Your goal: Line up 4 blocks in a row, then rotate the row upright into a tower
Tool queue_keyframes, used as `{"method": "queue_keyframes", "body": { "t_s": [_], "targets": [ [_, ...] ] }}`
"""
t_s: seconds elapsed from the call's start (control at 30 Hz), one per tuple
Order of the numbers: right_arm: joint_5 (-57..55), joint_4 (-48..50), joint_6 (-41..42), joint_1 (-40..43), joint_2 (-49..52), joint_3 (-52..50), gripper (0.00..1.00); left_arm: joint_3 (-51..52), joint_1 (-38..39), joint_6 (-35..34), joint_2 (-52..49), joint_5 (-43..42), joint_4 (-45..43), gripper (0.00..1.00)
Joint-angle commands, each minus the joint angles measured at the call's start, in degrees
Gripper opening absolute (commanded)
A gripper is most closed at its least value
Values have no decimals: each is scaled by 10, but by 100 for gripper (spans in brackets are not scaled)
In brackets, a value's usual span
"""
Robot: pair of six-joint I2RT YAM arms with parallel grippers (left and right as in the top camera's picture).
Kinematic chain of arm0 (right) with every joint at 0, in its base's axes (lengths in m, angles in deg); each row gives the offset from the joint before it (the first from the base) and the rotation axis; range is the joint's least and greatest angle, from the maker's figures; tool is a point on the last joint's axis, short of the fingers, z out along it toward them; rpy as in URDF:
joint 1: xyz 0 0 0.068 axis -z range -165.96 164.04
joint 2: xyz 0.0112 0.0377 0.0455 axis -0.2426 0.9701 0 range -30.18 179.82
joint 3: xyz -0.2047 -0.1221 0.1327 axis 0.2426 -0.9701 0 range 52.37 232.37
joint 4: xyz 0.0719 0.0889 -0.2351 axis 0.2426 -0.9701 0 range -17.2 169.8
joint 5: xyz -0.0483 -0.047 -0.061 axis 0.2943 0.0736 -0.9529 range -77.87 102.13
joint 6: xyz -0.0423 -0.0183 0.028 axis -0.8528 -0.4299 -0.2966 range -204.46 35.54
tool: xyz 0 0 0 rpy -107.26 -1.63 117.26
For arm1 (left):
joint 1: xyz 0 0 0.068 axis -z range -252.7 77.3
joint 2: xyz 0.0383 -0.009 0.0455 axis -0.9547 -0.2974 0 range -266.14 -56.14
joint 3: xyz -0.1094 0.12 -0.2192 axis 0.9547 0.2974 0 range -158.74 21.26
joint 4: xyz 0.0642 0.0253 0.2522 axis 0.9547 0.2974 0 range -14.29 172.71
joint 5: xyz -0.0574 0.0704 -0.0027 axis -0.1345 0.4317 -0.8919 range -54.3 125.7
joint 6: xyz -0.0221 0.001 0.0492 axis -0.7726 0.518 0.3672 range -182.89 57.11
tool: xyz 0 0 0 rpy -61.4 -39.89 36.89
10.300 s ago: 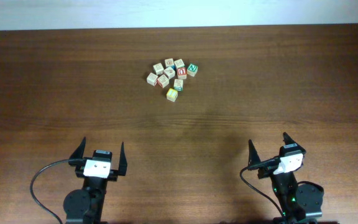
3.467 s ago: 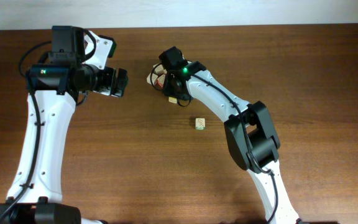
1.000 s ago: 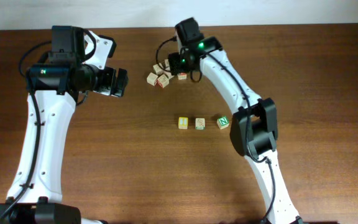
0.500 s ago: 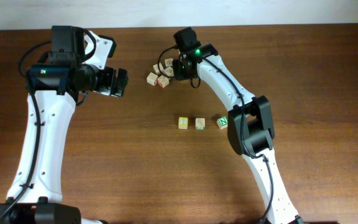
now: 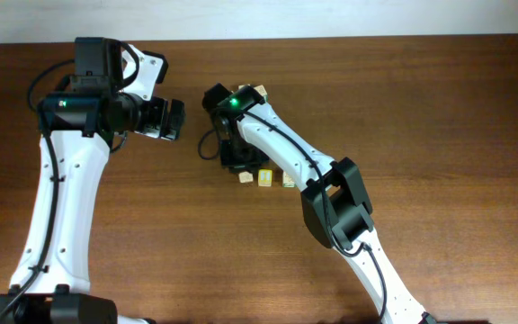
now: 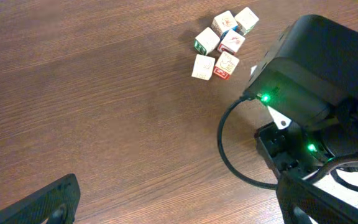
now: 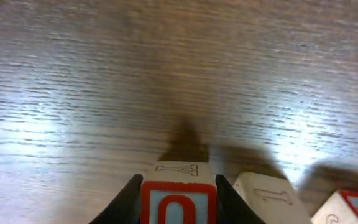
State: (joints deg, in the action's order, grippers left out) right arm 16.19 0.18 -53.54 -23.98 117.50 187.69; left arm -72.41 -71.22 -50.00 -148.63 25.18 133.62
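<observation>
Presently a red-lettered block (image 7: 179, 202) is pinched between the fingers of the right claw (image 7: 179, 193), low over the table (image 7: 73, 74). A second block (image 7: 263, 194) is seen just beside the claw, to its right in the wrist view, and a third block (image 7: 354, 211) is cut off at the edge farther that way. The left claw (image 5: 171, 120) is held spread wide, and a cluster of six letter cubes (image 6: 221, 43) is seen well ahead of it.
</observation>
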Motion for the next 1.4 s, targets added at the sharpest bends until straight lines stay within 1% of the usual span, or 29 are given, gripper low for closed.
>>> {"method": "queue_keyframes", "body": {
  "t_s": [0.0,0.07,0.13,0.17,0.2,0.23,0.27,0.3,0.37,0.4,0.43,0.47,0.5,0.53,0.57,0.6,0.63,0.7,0.73,0.77,0.83,0.87,0.9,0.93,0.97,1.03,1.1,1.17,1.37],
  "targets": [
    [-14,-11,13,1,-26,-16,36,-13,0,5,-2,-6,1,99],
    [33,-24,9,2,-29,-2,38,-13,0,5,-2,-6,1,99],
    [33,-78,-16,9,-38,73,41,-13,0,5,-2,-6,1,99],
    [32,-111,-22,13,-41,129,42,-13,0,5,-2,-6,1,99],
    [32,-156,-38,17,-45,210,42,-13,0,5,-2,-6,1,99],
    [58,-177,-70,26,-61,303,42,-13,0,5,-2,-6,1,99],
    [65,-177,-70,34,-92,343,42,-13,0,5,-2,-6,1,99],
    [64,-177,-85,46,-152,350,42,-13,0,5,-2,-6,1,99],
    [64,-177,-112,65,-224,341,43,-13,0,5,-2,-16,-1,99],
    [44,-177,-121,101,-317,301,46,-13,0,5,-2,-29,6,99],
    [25,-177,-123,135,-380,235,46,-13,0,5,-2,-39,48,99],
    [21,-177,-123,164,-421,170,46,-13,0,5,-2,-48,50,99],
    [17,-177,-124,203,-461,81,45,-13,0,5,-2,-70,54,99],
    [17,-177,-132,237,-484,-10,45,-10,0,-4,-2,-95,54,99],
    [17,-174,-150,255,-487,-70,45,-6,0,-39,-4,-101,54,99],
    [16,-139,-172,266,-482,-162,41,3,2,-64,-10,-101,52,99],
    [12,-106,-175,265,-479,-214,36,11,5,-83,-23,-96,49,89],
    [12,-23,-186,265,-468,-329,29,12,7,-134,-66,-76,48,80],
    [6,48,-190,265,-461,-410,25,12,7,-138,-101,-75,42,70],
    [6,103,-203,265,-459,-462,20,12,10,-138,-122,-75,35,62],
    [5,210,-216,265,-454,-556,14,12,18,-138,-154,-75,21,49],
    [6,251,-216,265,-441,-592,13,12,25,-138,-166,-71,13,40],
    [6,271,-217,265,-426,-602,13,12,32,-153,-172,-38,8,31],
    [6,286,-217,264,-395,-602,11,12,43,-184,-174,32,4,24],
    [7,291,-217,264,-378,-602,10,12,52,-202,-174,66,2,19],
    [21,289,-216,264,-356,-602,9,12,62,-224,-174,78,-1,14],
    [59,290,-188,264,-348,-603,9,16,78,-227,-174,78,0,13],
    [67,298,-158,249,-337,-603,9,31,95,-227,-174,78,2,14],
    [65,347,-150,191,-334,-604,10,49,100,-227,-174,78,-4,19]
  ]
}}
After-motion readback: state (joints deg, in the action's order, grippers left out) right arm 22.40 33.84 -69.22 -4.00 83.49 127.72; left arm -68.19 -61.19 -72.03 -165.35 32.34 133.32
